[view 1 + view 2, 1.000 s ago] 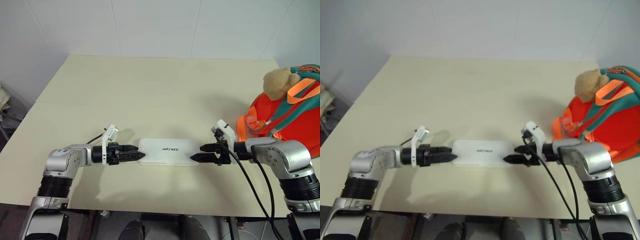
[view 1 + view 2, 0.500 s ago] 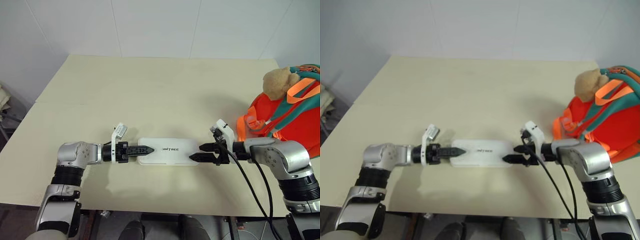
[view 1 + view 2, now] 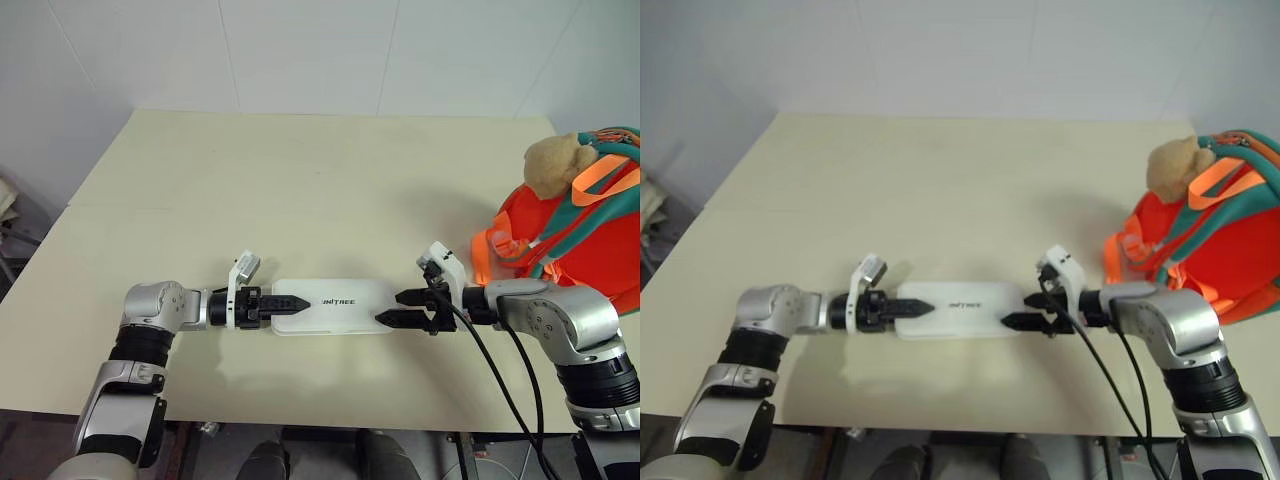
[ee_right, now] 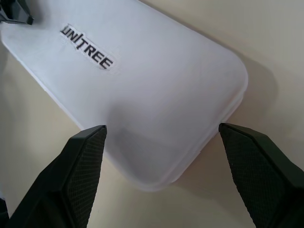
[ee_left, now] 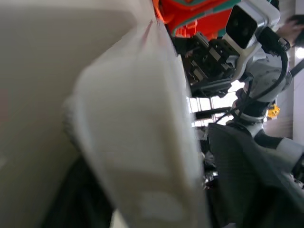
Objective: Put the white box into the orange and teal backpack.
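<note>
Smooth, round-cornered white box lies flat, lower centre of the matte beige worktop — left end effector is closing on its end, right end effector spread wide; domed orange and teal backpack at right edge.

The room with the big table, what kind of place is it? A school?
Probably a plain test room or lab, not surely a school: a bare cream table against white walls, holding just a white box and an orange and teal backpack.

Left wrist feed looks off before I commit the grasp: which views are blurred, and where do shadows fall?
Left wrist view: white box smeared with blur, fills the near field. Right wrist view: sharp, lettering readable, soft shadow beside the box's end. Head views: clear, even light, faint shadow on the table under the arms.
</note>
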You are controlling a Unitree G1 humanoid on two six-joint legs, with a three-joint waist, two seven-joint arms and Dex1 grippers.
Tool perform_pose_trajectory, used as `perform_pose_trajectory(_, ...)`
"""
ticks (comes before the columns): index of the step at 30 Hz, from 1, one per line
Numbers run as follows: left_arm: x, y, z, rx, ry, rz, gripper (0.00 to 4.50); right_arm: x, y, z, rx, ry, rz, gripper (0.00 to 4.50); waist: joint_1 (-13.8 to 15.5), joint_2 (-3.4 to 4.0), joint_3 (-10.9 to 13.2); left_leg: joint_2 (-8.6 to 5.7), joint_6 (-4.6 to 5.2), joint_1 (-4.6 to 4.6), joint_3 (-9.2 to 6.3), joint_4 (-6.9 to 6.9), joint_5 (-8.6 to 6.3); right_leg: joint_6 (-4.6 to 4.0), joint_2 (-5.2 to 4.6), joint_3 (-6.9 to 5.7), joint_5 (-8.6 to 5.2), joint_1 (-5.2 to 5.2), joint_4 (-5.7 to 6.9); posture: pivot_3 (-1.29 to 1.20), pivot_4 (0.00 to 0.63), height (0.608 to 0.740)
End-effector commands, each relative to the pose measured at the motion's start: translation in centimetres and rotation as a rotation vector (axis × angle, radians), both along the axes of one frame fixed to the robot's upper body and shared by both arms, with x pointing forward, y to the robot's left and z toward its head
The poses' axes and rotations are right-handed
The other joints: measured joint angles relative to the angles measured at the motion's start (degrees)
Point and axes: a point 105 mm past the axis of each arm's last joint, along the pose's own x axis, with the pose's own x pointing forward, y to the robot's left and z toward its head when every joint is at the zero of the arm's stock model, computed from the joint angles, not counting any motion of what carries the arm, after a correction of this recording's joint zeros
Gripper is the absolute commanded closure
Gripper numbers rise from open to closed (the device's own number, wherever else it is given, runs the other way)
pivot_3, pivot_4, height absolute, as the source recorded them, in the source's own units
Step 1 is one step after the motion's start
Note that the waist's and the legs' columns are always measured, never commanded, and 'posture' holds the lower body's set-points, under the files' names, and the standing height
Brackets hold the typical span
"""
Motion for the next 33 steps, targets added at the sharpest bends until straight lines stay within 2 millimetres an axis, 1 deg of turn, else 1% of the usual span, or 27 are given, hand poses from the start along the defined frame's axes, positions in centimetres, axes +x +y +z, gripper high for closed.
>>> perform_pose_trajectory(1,-0.5,0.3,1.5,-0.026,-0.021,-0.048,3.07,-0.3,-0.8,1.6,0.009,-0.074,0.017,0.00,0.01,0.00,0.00,0.00,0.00,0.00,0.00,0.00,0.00,0.00,0.00,0.00,0.00,-0.01,0.00,0.00,0.150,0.740)
perform_pose_trajectory(2,-0.5,0.4,1.6,-0.024,-0.020,-0.048,3.22,-0.4,-1.0,1.6,0.004,-0.082,0.017,0.00,0.06,0.00,0.00,0.00,0.00,-0.01,0.00,0.01,0.00,0.00,0.00,0.00,0.00,-0.01,0.00,0.00,0.150,0.740)
perform_pose_trajectory(5,-0.7,0.6,2.0,-0.031,-0.022,-0.050,3.22,-0.5,-2.2,1.8,-0.010,-0.107,-0.012,0.00,0.09,0.00,0.00,0.00,0.00,-0.01,0.00,0.02,0.00,0.00,0.00,0.00,0.00,0.00,0.00,0.00,0.150,0.740)
perform_pose_trajectory(7,-0.7,0.6,2.6,-0.051,-0.032,-0.045,3.22,-0.7,-3.3,2.2,-0.015,-0.137,-0.039,0.00,0.27,-0.01,0.00,0.00,0.00,-0.03,0.00,0.03,0.00,0.00,0.00,-0.01,0.00,0.00,0.00,0.00,0.150,0.740)
perform_pose_trajectory(10,-1.4,0.8,3.2,-0.066,-0.059,-0.047,3.22,-0.7,-6.0,3.7,0.000,-0.205,-0.163,0.00,0.25,-0.01,0.01,0.00,0.00,-0.09,-0.01,0.03,0.00,0.01,-0.01,-0.01,0.00,-0.02,-0.03,0.00,0.150,0.740)
perform_pose_trajectory(12,-2.0,1.2,2.9,-0.047,-0.073,-0.046,3.22,-1.0,-7.7,4.6,0.004,-0.245,-0.249,0.00,0.25,-0.01,0.01,0.00,0.01,-0.10,0.00,0.02,-0.01,0.01,-0.04,0.00,-0.01,-0.02,-0.03,0.00,0.150,0.740)
perform_pose_trajectory(14,-2.4,1.8,2.3,-0.023,-0.076,-0.029,3.22,-1.7,-9.3,5.7,0.011,-0.282,-0.331,0.00,0.13,-0.01,0.01,0.01,-0.01,-0.08,0.03,0.00,-0.03,0.01,-0.03,0.03,-0.01,-0.03,-0.05,0.00,0.150,0.740)
perform_pose_trajectory(19,-2.4,3.3,1.0,0.035,-0.097,0.033,3.22,-4.0,-13.3,8.6,-0.014,-0.375,-0.513,0.00,0.28,-0.01,0.01,0.06,0.00,-0.07,0.03,0.01,-0.03,-0.05,0.01,0.02,-0.04,-0.05,-0.02,0.00,0.150,0.740)
perform_pose_trajectory(21,-2.3,3.5,0.7,0.049,-0.108,0.040,3.22,-4.8,-14.6,9.4,-0.031,-0.403,-0.582,0.00,0.30,-0.01,0.01,0.04,-0.01,-0.06,0.03,0.10,-0.03,-0.03,-0.01,0.02,-0.02,0.02,-0.03,0.00,0.150,0.740)
perform_pose_trajectory(24,-2.2,3.6,0.5,0.054,-0.115,0.040,3.22,-5.3,-15.8,10.0,-0.047,-0.426,-0.646,0.00,0.30,-0.03,0.00,0.02,-0.01,0.03,0.03,0.12,-0.03,-0.06,-0.02,0.01,0.00,0.16,-0.08,0.00,0.150,0.740)
perform_pose_trajectory(25,-2.1,3.6,0.5,0.060,-0.122,0.037,3.22,-5.4,-16.1,10.1,-0.052,-0.436,-0.666,0.00,0.28,-0.02,0.00,0.02,-0.01,0.03,0.03,0.12,-0.03,-0.08,-0.02,0.01,0.00,0.17,-0.09,0.00,0.150,0.740)
perform_pose_trajectory(28,-1.9,3.5,0.3,0.078,-0.141,0.028,3.22,-4.3,-17.6,10.0,-0.065,-0.459,-0.762,0.00,0.13,-0.02,0.00,0.01,-0.01,0.03,0.06,0.12,-0.03,-0.08,-0.04,0.03,0.00,0.16,-0.09,0.00,0.150,0.740)
perform_pose_trajectory(33,-1.8,3.5,0.5,0.078,-0.154,0.018,3.22,-2.1,-17.6,9.9,-0.046,-0.504,-0.809,0.00,0.09,-0.02,0.00,0.04,-0.01,0.06,0.12,0.06,-0.02,-0.08,-0.02,0.06,0.01,0.14,-0.09,0.00,0.150,0.740)
